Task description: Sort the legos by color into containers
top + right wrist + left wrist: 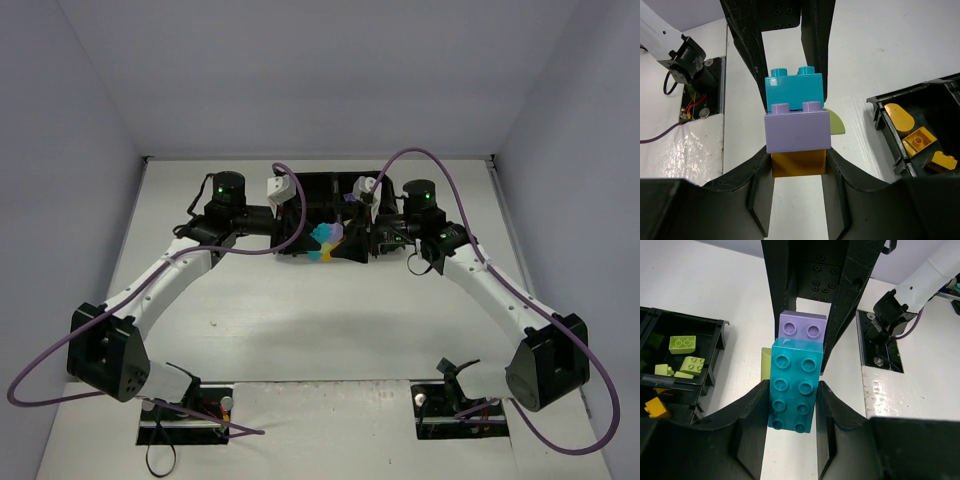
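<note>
A joined clump of legos (pixel 325 241) hangs between both grippers at the front of the black tray (pixel 320 188). My left gripper (pixel 792 386) is shut on the long cyan-blue brick (pixel 791 405). Beyond it sits the purple brick (pixel 802 325), flanked by the other arm's fingers (pixel 842 300). My right gripper (pixel 798 152) is shut on an orange brick, with the purple brick just past it. The cyan-blue brick (pixel 792 90) and a lime green piece (pixel 837 126) lie past it.
In the left wrist view one of the containers (pixel 715 355) holds lime green legos (pixel 682 342), and an orange one (pixel 656 408) lies in the adjoining one. In the right wrist view a compartment (pixel 880 112) holds orange legos (pixel 917 139). White table surrounds the tray.
</note>
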